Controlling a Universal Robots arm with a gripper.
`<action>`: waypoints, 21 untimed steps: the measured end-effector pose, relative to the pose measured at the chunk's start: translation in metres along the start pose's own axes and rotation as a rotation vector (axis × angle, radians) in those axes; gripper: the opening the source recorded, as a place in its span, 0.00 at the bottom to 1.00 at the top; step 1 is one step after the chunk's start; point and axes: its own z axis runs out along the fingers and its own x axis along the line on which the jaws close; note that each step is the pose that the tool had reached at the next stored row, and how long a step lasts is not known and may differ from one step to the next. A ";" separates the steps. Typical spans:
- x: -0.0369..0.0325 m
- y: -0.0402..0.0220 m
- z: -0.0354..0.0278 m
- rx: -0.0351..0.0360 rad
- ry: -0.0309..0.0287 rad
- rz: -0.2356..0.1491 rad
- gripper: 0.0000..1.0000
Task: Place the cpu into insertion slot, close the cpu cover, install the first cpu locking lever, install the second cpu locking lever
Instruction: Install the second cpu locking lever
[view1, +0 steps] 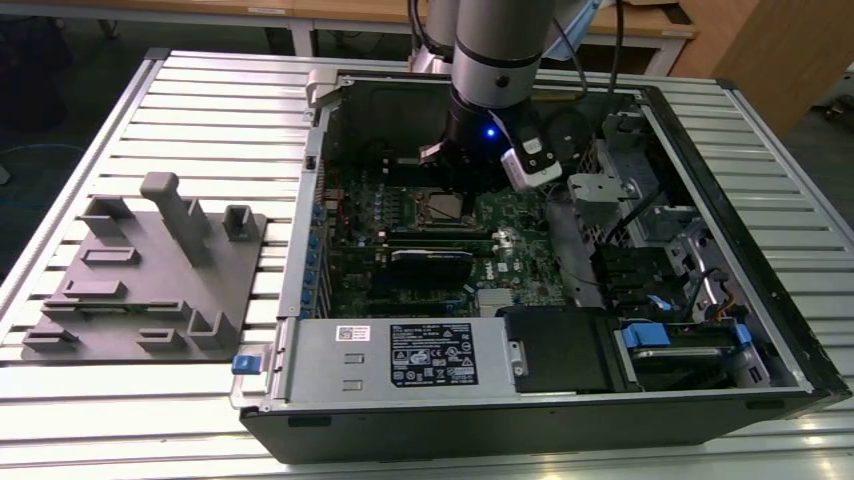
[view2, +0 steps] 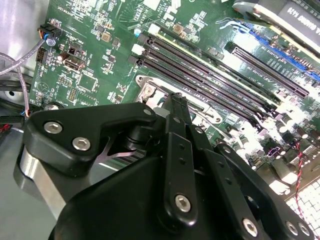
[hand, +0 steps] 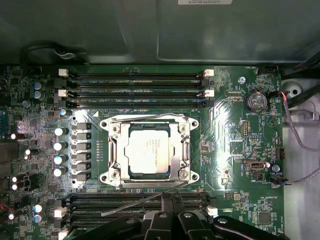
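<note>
Cpu (hand: 150, 156) is sitting in its socket under the closed cpu cover (hand: 114, 152). Gripper (hand: 172, 202), fingers pressed together, is hovering beside a thin, springy locking lever (hand: 145, 199); push it near its free end.

Grey arm (view1: 497, 45), black end effector (view2: 176, 102) with silver screws

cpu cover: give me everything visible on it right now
The cpu cover is a thin silver metal frame with an open square window, lying flat and closed over the socket on the green motherboard. The cpu, dull silver-grey, shows through the window. Screws sit at the frame's corners and thin wire levers run along its edges. The end effector sits just beside it over the memory slots, not touching it as far as shown.
</note>
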 end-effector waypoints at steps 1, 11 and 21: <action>0.0001 -0.0001 -0.0002 0.0000 0.0000 0.000 0.11; 0.0015 -0.0062 -0.0001 -0.0105 0.0002 0.000 0.11; 0.0016 -0.0089 0.0000 -0.0274 0.0007 0.001 0.11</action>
